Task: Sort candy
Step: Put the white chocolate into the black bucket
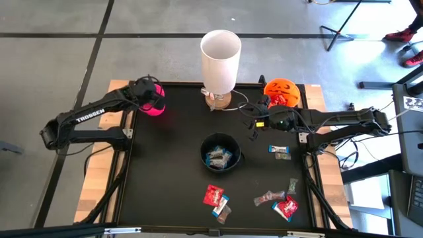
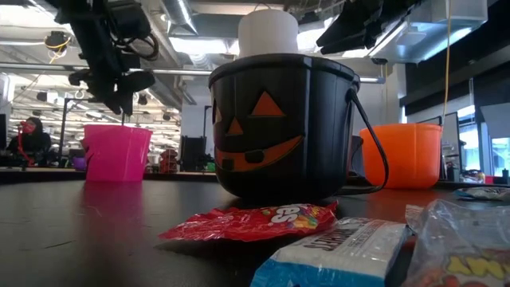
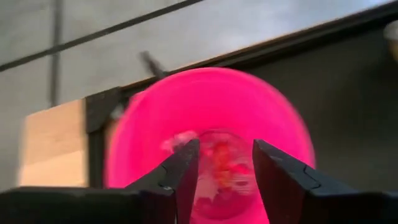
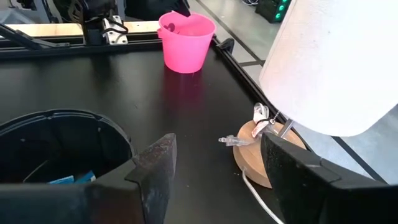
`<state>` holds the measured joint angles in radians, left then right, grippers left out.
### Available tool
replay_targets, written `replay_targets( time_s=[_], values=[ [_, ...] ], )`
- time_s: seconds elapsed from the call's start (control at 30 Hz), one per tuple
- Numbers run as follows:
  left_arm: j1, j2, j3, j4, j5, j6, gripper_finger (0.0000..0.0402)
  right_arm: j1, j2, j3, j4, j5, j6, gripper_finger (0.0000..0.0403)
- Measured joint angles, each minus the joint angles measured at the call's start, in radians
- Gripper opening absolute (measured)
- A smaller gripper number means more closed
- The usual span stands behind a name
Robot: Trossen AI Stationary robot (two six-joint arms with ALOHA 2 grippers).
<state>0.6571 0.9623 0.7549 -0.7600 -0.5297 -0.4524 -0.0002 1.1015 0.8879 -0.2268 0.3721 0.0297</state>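
Note:
Loose candy lies near the table's front edge: red packets (image 1: pixel 213 194) (image 1: pixel 287 209), a blue-and-white bar (image 1: pixel 220 205) and brownish wrappers (image 1: pixel 269 197). Another bar (image 1: pixel 279 151) lies farther right. The black pumpkin bucket (image 1: pixel 206 147) at the centre holds several blue-and-white bars. My left gripper (image 3: pixel 225 146) hovers open over the pink cup (image 3: pixel 155 118) at the far left. A reddish candy (image 3: pixel 219 163) shows inside the cup beyond the fingers. My right gripper (image 4: pixel 217 140) hangs open between the black bucket and the lamp, with nothing between its fingers.
A lamp with a white shade (image 1: pixel 220 51) and a wooden base (image 4: pixel 255 146) stands at the far middle, its cable trailing on the table. An orange pumpkin bucket (image 1: pixel 283 92) stands at the far right. The black tabletop between the pink cup and the black bucket is bare.

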Motion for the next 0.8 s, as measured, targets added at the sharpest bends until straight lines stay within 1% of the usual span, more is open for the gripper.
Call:
replay_targets(
  time_s=[0.07,0.23,0.4,0.5,0.7,0.8],
  values=[
    [0.000,0.001,0.015,0.041,0.084,0.043,0.0143,0.000,0.000,0.000,0.004,0.000,0.000,0.0232],
    [-0.006,-0.011,0.110,0.184,0.331,0.109,0.0143,0.000,0.000,0.000,0.051,0.000,-0.009,0.0232],
    [-0.090,-0.014,0.130,0.433,0.499,0.123,0.0143,0.000,0.000,0.000,0.061,-0.026,-0.011,0.0232],
    [-0.166,-0.009,0.130,0.516,0.521,0.143,0.0143,0.001,0.000,0.000,0.058,-0.036,-0.011,0.0232],
    [-0.318,-0.014,0.130,0.608,0.518,0.201,0.0144,0.002,-0.059,-0.001,-0.021,-0.122,-0.005,0.0232],
    [-0.378,-0.040,0.130,0.612,0.480,0.209,0.0144,0.015,-0.116,-0.001,-0.081,-0.130,0.024,0.0232]
  ],
)
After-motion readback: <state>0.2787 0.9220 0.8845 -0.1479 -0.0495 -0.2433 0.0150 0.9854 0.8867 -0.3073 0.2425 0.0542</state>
